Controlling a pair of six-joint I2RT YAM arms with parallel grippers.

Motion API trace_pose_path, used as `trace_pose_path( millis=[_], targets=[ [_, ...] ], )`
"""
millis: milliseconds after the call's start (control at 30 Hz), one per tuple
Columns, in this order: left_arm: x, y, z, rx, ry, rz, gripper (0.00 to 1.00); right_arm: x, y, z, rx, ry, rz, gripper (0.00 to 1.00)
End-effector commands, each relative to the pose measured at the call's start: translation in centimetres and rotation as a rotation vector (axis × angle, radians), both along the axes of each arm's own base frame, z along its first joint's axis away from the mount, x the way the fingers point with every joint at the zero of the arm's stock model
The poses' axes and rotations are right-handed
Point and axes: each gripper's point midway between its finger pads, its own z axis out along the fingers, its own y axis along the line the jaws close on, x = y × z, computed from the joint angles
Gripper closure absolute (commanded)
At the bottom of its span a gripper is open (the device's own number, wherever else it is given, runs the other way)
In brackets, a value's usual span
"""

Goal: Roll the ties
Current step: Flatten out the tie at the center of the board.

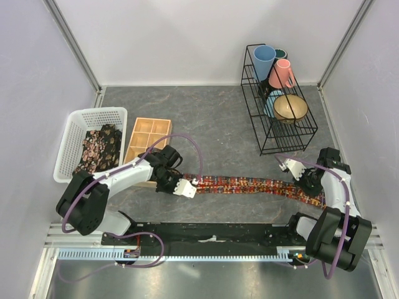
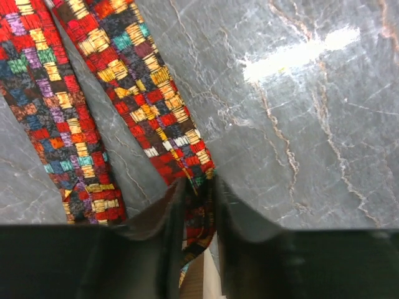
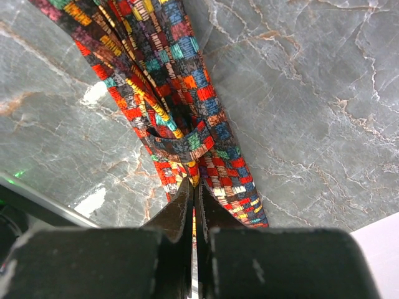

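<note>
A long narrow tie in a red, orange, yellow and blue patchwork print lies stretched across the grey table between my two grippers. My left gripper is closing on the tie's left end. In the left wrist view the fabric runs between the fingers, with a second strip beside it. My right gripper is shut on the tie's right end, and in the right wrist view the folded tie is pinched at its fingertips. More ties, dark with floral print, lie in the white basket.
A wooden compartment tray stands beside the basket, right behind my left arm. A black wire rack with cups and a bowl stands at the back right. White walls close in both sides.
</note>
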Motion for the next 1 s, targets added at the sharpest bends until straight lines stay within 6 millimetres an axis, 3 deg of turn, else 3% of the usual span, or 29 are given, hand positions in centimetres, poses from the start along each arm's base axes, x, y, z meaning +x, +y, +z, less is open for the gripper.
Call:
trace_pose_path(
  millis=[0,33,100,133,200,267,367,433,467,533,667,800,967],
  targets=[
    [0.3,-1.1,2.4,-0.066,0.051,0.031,0.78,0.9,-0.2,1.5,-0.007,-0.028,0.032,1.00],
    [0.7,-2.6,4.6,-0.163,0.089,0.044,0.84,0.8,-0.2,1.5,-0.006,-0.025,0.037,1.00],
    [-0.6,-2.7,6.2,-0.190,0.218,0.103,0.91,0.8,-0.2,1.8,-0.009,-0.024,0.045,1.00],
    [0.0,-3.6,8.2,-0.262,0.262,0.138,0.98,0.9,-0.3,1.9,-0.013,-0.025,0.050,1.00],
    [-0.4,-3.6,9.0,-0.268,0.389,0.209,0.98,0.8,-0.3,2.1,-0.016,-0.021,0.062,1.00],
    [1.1,-4.2,10.8,-0.329,0.436,0.276,0.98,0.8,-0.4,2.1,-0.019,-0.012,0.082,1.00],
    [3.5,-4.5,11.0,-0.346,0.536,0.422,0.98,0.5,-0.3,1.5,-0.004,0.019,0.100,1.00],
    [5.5,-4.5,10.2,-0.333,0.606,0.519,0.98,0.4,-0.3,1.0,0.010,0.054,0.093,1.00],
    [5.9,-4.4,9.9,-0.319,0.643,0.571,0.98,0.5,-0.4,0.9,0.011,0.061,0.085,0.97],
    [7.2,-4.4,9.1,-0.315,0.694,0.637,0.98,0.7,-0.4,0.9,0.021,0.072,0.063,0.83],
    [8.5,-4.5,7.9,-0.286,0.726,0.716,0.98,1.3,-0.3,2.1,0.039,0.060,0.041,0.77],
    [9.6,-4.3,7.0,-0.268,0.705,0.757,0.98,0.7,0.0,2.6,0.052,0.083,0.049,0.63],
    [10.1,-4.4,6.4,-0.258,0.717,0.773,0.98,0.1,0.5,2.0,0.085,0.119,0.059,0.63]
  ],
)
